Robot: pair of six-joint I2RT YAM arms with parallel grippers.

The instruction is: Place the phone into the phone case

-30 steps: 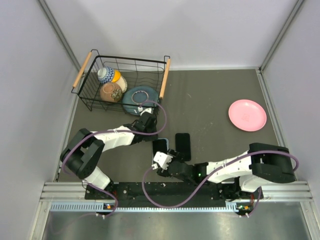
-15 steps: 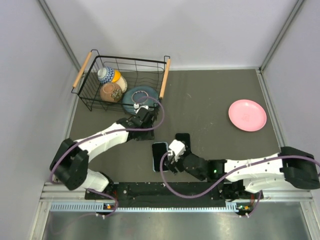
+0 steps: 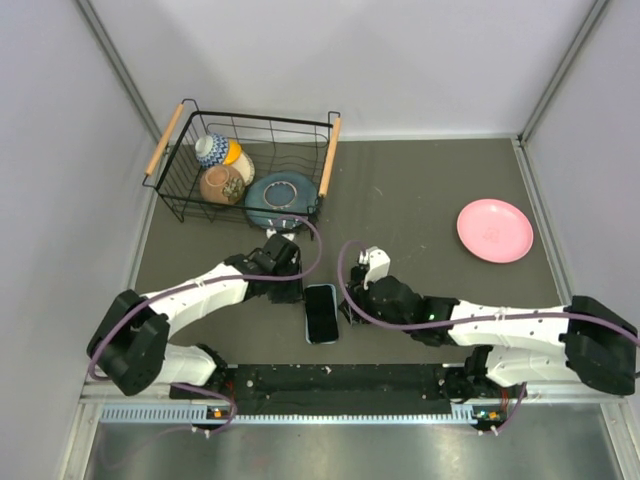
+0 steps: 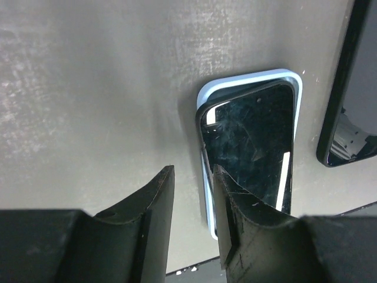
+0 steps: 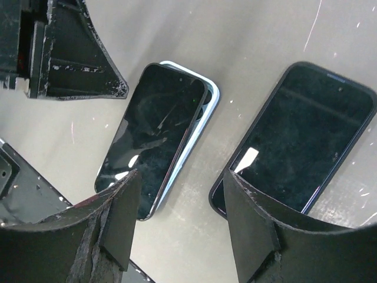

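The phone (image 5: pixel 154 135) lies dark screen up on the light blue phone case (image 5: pixel 204 115), slightly askew, so the case rim (image 4: pixel 247 76) shows along one side and one end. In the top view the pair (image 3: pixel 321 312) sits near the table's front edge. My left gripper (image 4: pixel 191 177) hovers just left of the case (image 3: pixel 288 288), open by a narrow gap with nothing in it. My right gripper (image 5: pixel 185 200) is open and empty. It hangs over bare table between the cased phone and a second dark phone (image 5: pixel 300 135), on the pair's right side (image 3: pixel 352 303).
A black wire basket (image 3: pixel 330 150) with bowls and a blue plate stands at the back left. A pink plate (image 3: pixel 494 230) lies at the right. The second dark phone (image 4: pixel 353 88) is close beside the case. The table's front rail runs just below the phones.
My right gripper has drawn back off the phone to its right and narrowed a little. My left gripper has come nearer, down to the case's left side. The phone and case stayed in about the same place.
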